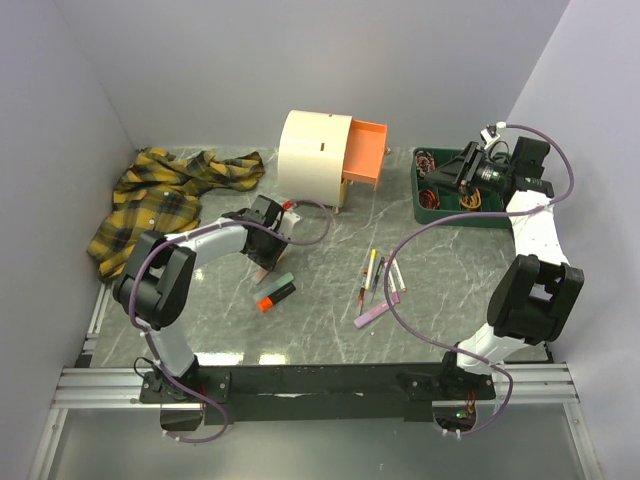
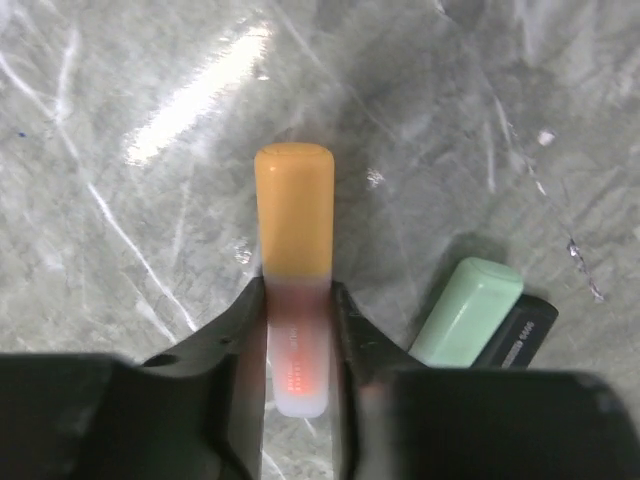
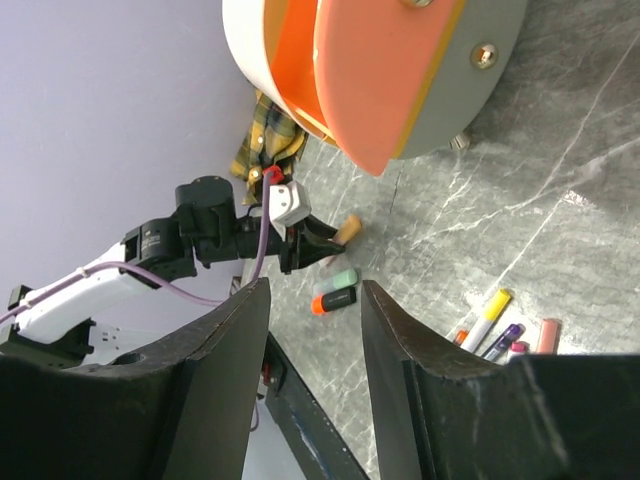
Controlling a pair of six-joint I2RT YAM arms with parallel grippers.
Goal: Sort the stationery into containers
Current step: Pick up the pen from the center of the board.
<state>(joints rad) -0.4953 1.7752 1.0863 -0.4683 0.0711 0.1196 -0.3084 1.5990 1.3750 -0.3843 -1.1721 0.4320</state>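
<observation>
My left gripper point(image 2: 298, 330) is shut on an orange-capped highlighter point(image 2: 293, 225) and holds it low over the marble table; it also shows in the top view point(image 1: 266, 262). A green highlighter point(image 2: 465, 310) and a black-and-red one point(image 1: 275, 297) lie just to its right. Thin pens, among them a yellow one point(image 1: 371, 264) and a pink one point(image 1: 396, 277), and a pink highlighter point(image 1: 371, 316) lie at the table's middle. My right gripper point(image 1: 455, 176) is open and empty above the dark green tray point(image 1: 452, 216). The cream cabinet point(image 1: 312, 155) has its orange drawer point(image 1: 366, 152) pulled open. The grey tin is not in view.
A yellow-black plaid cloth point(image 1: 160, 200) lies at the back left. Coiled bands and rings point(image 1: 430, 160) sit in the tray. Grey walls close the table on three sides. In the right wrist view the drawer point(image 3: 380, 70), the left gripper point(image 3: 320, 240) and the pens point(image 3: 487, 315) show.
</observation>
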